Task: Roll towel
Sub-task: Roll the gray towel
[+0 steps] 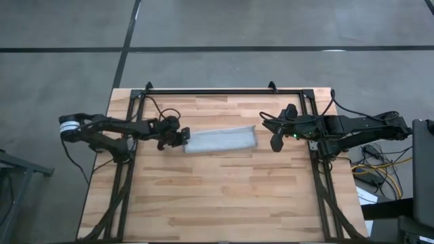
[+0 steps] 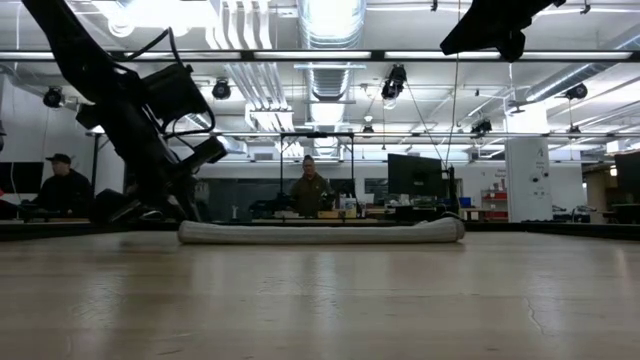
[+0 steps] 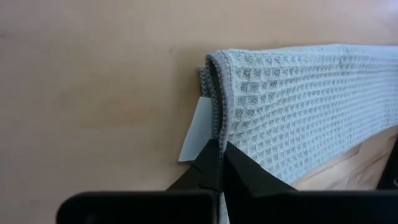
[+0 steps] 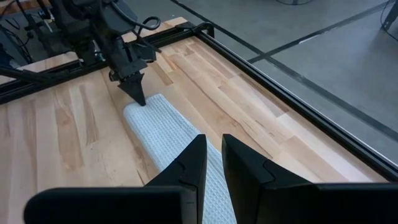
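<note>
left gripper [image 3: 219, 163] pinching towel [image 3: 298, 106] edge

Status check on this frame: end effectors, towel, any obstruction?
Left end effector shut on towel end. Right end effector raised above other end, slightly open, empty. Towel flat, narrow band. Nothing obstructing.

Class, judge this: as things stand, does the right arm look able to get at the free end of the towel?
Probably yes. The right hand hangs just off the towel, with nothing between them.
</note>
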